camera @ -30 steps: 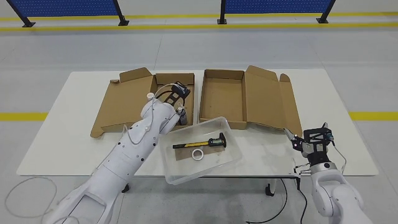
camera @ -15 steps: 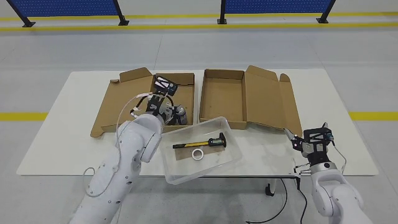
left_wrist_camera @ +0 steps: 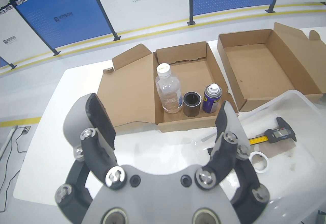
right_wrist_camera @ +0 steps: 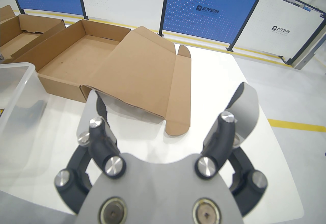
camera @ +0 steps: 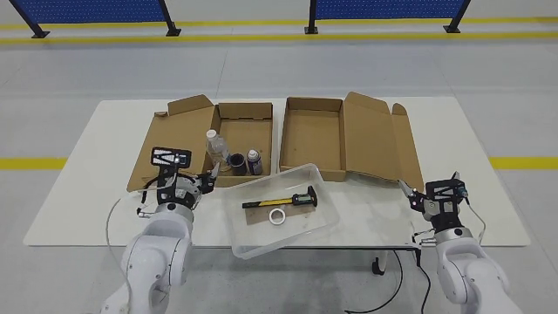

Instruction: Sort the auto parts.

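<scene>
In the left cardboard box (camera: 248,115) stand a clear bottle (camera: 215,148) (left_wrist_camera: 169,92), a black cylinder (camera: 235,164) (left_wrist_camera: 192,104) and a spray can (camera: 254,160) (left_wrist_camera: 212,99), side by side at its near wall. A clear plastic bin (camera: 301,170) (left_wrist_camera: 300,97) holds a caliper (camera: 283,201) (left_wrist_camera: 277,133) and a white ring (camera: 276,216) (left_wrist_camera: 259,162). My left gripper (camera: 178,177) (left_wrist_camera: 160,105) is open and empty at the table's front left, short of the box. My right gripper (camera: 433,190) (right_wrist_camera: 168,90) is open and empty at the front right edge.
The right cardboard box (camera: 309,139) (right_wrist_camera: 76,56) lies open with a bare floor, its lid flap (camera: 375,139) spread toward my right gripper. Blue and white fence panels stand behind the table. White tabletop shows at both ends.
The left arm has drawn back from over the left box to the table's front left edge, uncovering the bottle, cylinder and can. The right arm has kept still.
</scene>
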You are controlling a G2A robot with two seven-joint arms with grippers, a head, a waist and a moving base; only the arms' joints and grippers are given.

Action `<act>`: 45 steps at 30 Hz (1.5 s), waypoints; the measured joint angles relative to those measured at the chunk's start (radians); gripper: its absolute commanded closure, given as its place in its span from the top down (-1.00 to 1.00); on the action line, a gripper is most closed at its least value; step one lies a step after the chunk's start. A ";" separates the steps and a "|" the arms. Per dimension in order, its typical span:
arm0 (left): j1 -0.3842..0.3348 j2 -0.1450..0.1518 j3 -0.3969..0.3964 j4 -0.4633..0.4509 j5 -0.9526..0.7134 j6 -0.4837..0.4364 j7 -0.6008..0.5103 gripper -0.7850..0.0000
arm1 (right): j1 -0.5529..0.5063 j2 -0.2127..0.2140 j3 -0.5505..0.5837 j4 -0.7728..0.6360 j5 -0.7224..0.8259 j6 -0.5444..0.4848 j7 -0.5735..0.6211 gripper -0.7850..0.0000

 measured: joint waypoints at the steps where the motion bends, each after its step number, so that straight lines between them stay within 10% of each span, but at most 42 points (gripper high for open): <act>1: 0.008 -0.001 0.000 0.002 0.003 0.010 0.008 1.00 | 0.000 0.000 0.000 0.000 0.000 0.000 0.000 1.00; 29: 0.020 -0.005 0.013 -0.008 0.041 0.025 -0.018 1.00 | 0.011 -0.004 -0.009 -0.011 0.051 -0.009 0.013 1.00; 45: 0.020 -0.005 0.013 -0.008 0.041 0.025 -0.018 1.00 | 0.244 0.002 -0.148 -0.184 0.076 -0.256 0.615 1.00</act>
